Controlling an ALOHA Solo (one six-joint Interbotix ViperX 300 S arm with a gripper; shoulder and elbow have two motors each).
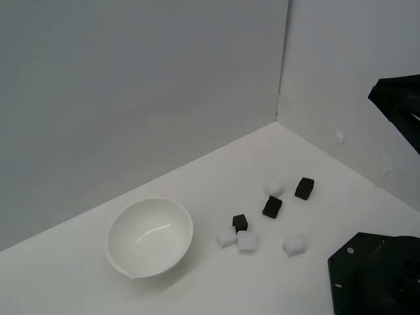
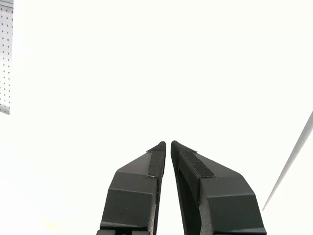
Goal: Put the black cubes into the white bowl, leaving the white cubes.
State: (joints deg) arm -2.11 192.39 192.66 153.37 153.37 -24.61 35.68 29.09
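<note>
Three black cubes lie on the white table in the exterior view: one [image 1: 240,222] nearest the bowl, one [image 1: 272,207] in the middle, one [image 1: 304,188] farthest right. Four white cubes lie among them: two together [image 1: 227,238] [image 1: 247,241], one [image 1: 294,245] to the right, one [image 1: 274,189] behind. The white bowl [image 1: 149,236] stands empty at the exterior view's left, lip toward the front. My gripper [image 2: 168,143] shows in the wrist view, fingertips nearly together, holding nothing, facing a blank white surface. No cube or bowl shows in the wrist view.
Grey walls meet in a corner [image 1: 279,111] behind the cubes. Black arm parts [image 1: 397,105] show at the exterior view's right edge, and the black base [image 1: 374,275] sits at the bottom right. A perforated panel [image 2: 5,58] shows at the wrist view's edge.
</note>
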